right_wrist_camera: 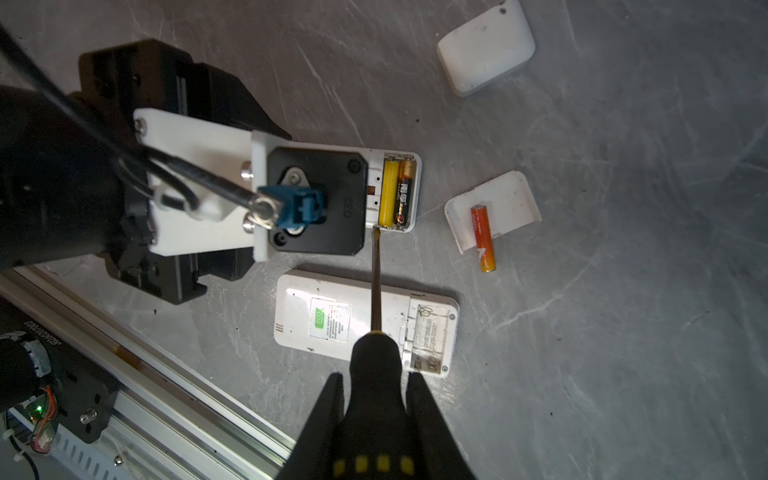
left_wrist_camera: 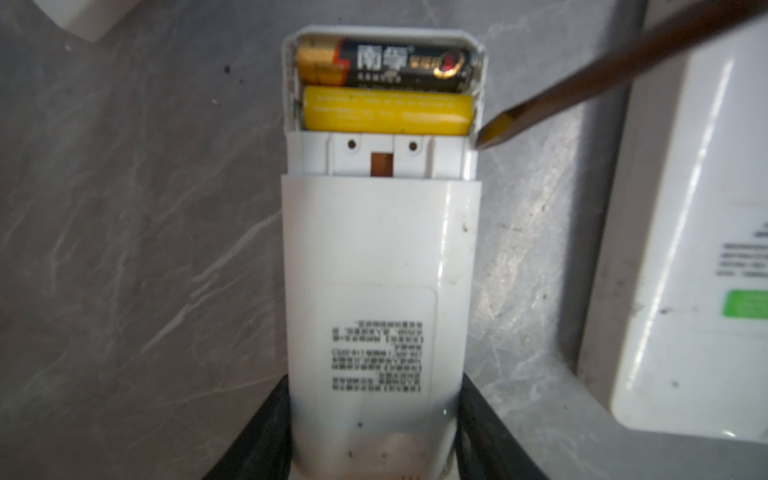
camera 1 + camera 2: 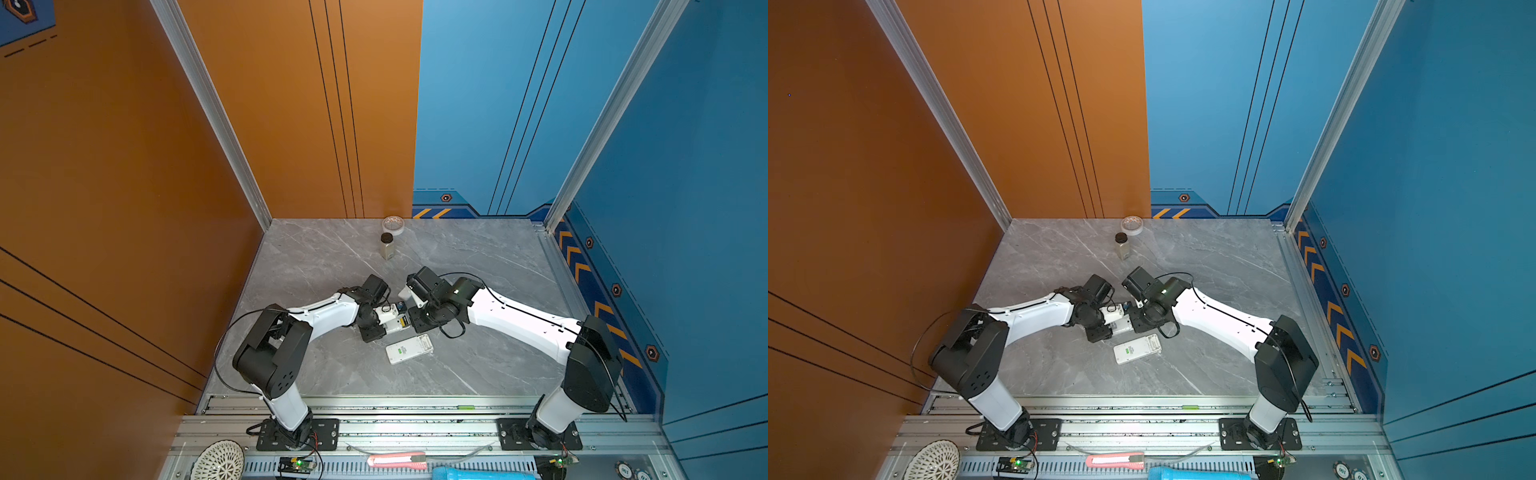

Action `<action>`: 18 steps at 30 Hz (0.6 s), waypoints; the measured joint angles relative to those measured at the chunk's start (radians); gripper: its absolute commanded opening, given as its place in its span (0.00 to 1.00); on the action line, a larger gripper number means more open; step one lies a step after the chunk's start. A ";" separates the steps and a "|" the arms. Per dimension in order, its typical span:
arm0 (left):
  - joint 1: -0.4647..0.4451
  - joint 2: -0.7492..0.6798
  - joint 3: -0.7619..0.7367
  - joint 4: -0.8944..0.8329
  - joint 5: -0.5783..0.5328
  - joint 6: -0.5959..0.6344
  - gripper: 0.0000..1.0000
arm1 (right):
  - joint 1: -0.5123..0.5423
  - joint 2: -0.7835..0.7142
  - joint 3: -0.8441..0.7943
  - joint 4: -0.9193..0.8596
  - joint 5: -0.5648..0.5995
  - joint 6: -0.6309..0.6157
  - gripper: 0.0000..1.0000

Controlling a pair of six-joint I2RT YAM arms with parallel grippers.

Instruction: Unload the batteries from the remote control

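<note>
Grey marble counter, orange and blue walls.
Left gripper grasps the remote control, long axis left-right; 2 batteries lie crosswise; right gripper clenches the screwdriver.

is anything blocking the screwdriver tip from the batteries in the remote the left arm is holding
No cover: the yellow battery and the black-and-gold battery lie bare in the remote. The screwdriver tip sits just outside the compartment's corner, so only the thin white side wall separates them.
</note>
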State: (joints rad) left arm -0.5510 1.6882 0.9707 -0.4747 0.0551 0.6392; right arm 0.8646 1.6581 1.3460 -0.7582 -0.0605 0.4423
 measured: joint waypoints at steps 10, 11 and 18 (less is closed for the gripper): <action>0.000 0.000 0.000 0.000 0.000 0.000 0.32 | -0.001 0.000 -0.006 0.000 0.006 0.000 0.00; 0.000 0.000 0.000 0.000 0.000 0.000 0.32 | -0.001 0.000 -0.006 0.000 0.008 0.000 0.00; 0.000 0.000 0.000 0.000 0.000 0.000 0.32 | -0.001 0.009 -0.006 0.000 0.012 0.000 0.00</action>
State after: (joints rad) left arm -0.5510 1.6882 0.9707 -0.4747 0.0555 0.6392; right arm 0.8635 1.6669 1.3396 -0.7578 -0.0486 0.4419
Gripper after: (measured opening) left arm 0.558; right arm 0.252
